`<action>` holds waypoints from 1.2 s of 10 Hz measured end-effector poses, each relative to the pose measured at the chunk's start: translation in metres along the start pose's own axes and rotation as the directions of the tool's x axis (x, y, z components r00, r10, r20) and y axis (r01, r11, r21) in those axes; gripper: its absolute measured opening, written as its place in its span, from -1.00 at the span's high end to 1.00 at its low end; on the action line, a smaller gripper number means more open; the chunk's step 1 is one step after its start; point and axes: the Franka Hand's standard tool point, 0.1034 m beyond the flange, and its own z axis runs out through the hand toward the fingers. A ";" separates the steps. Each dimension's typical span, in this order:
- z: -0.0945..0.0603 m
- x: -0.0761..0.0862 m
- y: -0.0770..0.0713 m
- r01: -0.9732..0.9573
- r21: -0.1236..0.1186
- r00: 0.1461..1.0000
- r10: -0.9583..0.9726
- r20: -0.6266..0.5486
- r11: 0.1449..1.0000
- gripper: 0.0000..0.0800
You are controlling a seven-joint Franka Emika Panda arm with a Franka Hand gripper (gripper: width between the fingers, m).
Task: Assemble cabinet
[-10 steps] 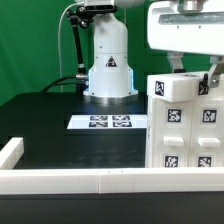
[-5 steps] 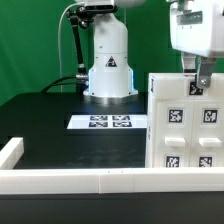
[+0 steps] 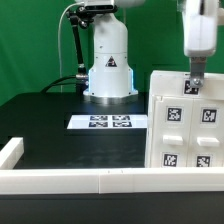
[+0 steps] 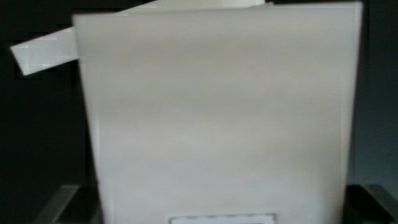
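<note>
The cabinet (image 3: 186, 125) is a large white box standing at the exterior view's right, its front two tall tagged doors with small handles. My gripper (image 3: 192, 86) hangs straight down at the cabinet's top edge, with the fingertips at the top row of tags. In the wrist view a plain white face of the cabinet (image 4: 214, 110) fills the picture. My gripper (image 4: 214, 205) straddles it, with a dark finger (image 4: 64, 200) on either side and the jaws spread wide. I cannot see whether the pads touch the cabinet.
The marker board (image 3: 110, 122) lies flat on the black table in front of the robot's white base (image 3: 108, 62). A low white rail (image 3: 70, 180) runs along the near table edge and turns back at the exterior view's left. A green backdrop is behind.
The hand has turned about its vertical axis, so it now shows its narrow side. The cabinet's top has turned with the hand.
</note>
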 end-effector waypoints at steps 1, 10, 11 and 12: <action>-0.001 -0.002 0.000 -0.023 0.002 1.000 0.023 0.014 1.000 -0.41; 0.000 -0.006 0.001 0.001 0.000 1.000 -0.001 0.032 1.000 -0.99; 0.000 -0.006 0.001 0.002 0.000 1.000 -0.002 0.032 1.000 -0.99; 0.000 -0.006 0.001 0.003 0.000 0.999 -0.003 0.032 1.000 -0.99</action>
